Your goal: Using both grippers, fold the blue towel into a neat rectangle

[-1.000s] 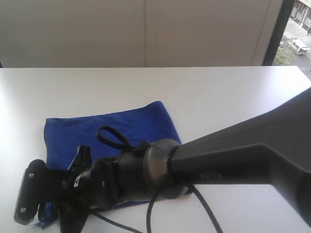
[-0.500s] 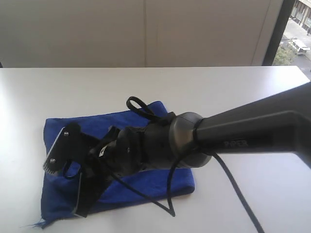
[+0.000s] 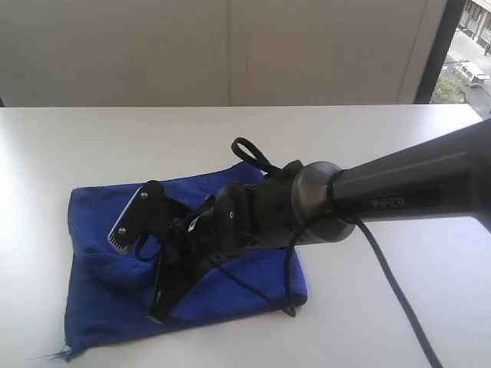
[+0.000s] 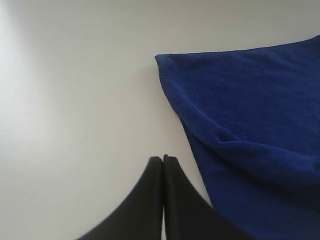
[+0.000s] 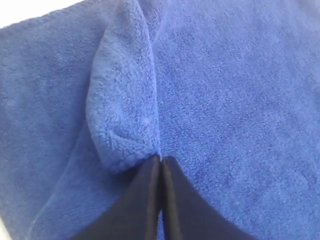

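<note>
The right pincer, pressed together on a raised ridge of the blue towel, has moved from the towel's near corner to over its middle, likely starting a fold, while the closed, empty left pincer hovers over the tabletop just beside the towel's edge.

Exterior high; wrists close (shared towel)

the one readable text is the word piper, in pale grey capitals on the side of the right arm; it runs along that long black link, just behind the rounded joint, in the exterior view
</note>
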You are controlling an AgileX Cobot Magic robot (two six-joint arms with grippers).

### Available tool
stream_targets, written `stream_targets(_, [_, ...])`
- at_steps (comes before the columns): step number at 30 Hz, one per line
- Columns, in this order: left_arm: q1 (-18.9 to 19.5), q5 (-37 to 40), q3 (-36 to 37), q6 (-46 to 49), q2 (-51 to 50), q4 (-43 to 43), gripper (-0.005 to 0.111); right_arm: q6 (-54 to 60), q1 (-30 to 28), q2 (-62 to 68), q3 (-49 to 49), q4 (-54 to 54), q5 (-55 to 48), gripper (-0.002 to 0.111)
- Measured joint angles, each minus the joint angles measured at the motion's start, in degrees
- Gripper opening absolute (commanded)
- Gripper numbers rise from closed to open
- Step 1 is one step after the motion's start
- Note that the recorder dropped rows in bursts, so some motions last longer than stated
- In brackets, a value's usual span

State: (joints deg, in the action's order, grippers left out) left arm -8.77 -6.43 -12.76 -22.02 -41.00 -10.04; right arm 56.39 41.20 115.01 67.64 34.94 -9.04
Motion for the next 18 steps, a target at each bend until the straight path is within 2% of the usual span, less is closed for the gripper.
stream_targets(11, [0.0, 0.0, 0.0, 0.0, 0.0, 0.0, 0.000, -1.0, -2.4, 0.0, 0.0, -1.7, -0.7, 0.001])
stream_targets(14, [0.0, 0.0, 0.0, 0.0, 0.0, 0.0, 0.000, -1.0, -2.4, 0.0, 0.0, -4.9, -2.0, 0.016])
stream_targets(18, [0.0, 0.0, 0.0, 0.0, 0.0, 0.0, 0.000, -1.0, -2.4, 0.0, 0.0, -8.8, -3.5, 0.048])
